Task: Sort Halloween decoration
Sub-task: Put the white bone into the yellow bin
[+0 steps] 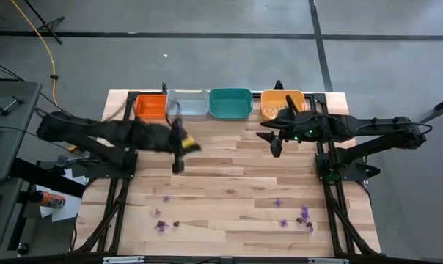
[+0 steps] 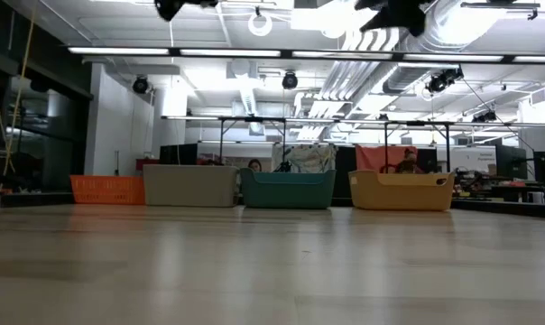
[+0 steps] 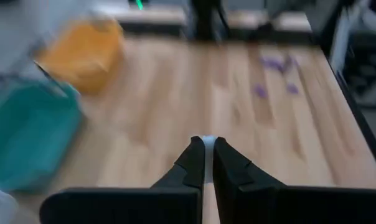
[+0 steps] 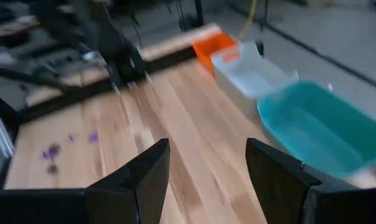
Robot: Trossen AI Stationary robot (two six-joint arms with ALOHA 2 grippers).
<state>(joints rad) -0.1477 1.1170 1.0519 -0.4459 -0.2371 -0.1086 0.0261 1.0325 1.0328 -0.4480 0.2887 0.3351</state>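
The left gripper (image 3: 203,163) has its jaws pressed together, with only a pale sliver showing between the tips; whether that sliver is a tiny whitish trinket or just the pads cannot be told. It hangs above the surface (image 1: 229,183) just near of the grey tray (image 1: 188,105), at the left of the far row. The right gripper (image 4: 206,171) has its jaws part open with nothing between them, and it hovers near the yellow tray (image 1: 283,103) at the right end of the row.

The trays stand side by side along the far edge: orange tray (image 1: 151,107), grey, teal tray (image 1: 230,103), then yellow. The Halloween decoration (image 1: 304,213) lies scattered along the near edge, well apart from both grippers: a purple cluster near right, a few more pieces near left (image 1: 160,225), and stray ones between.

The chief risk from here seems to be the size of the pieces. Each is far smaller than the jaws, so a closing pinch could flick one aside or off the near edge, or shut on nothing. If the left jaws do hold something, a piece that slight could slip out unseen on the way to a tray, or land in the wrong one, since the trays touch. Clustered pieces may also come up two at once.
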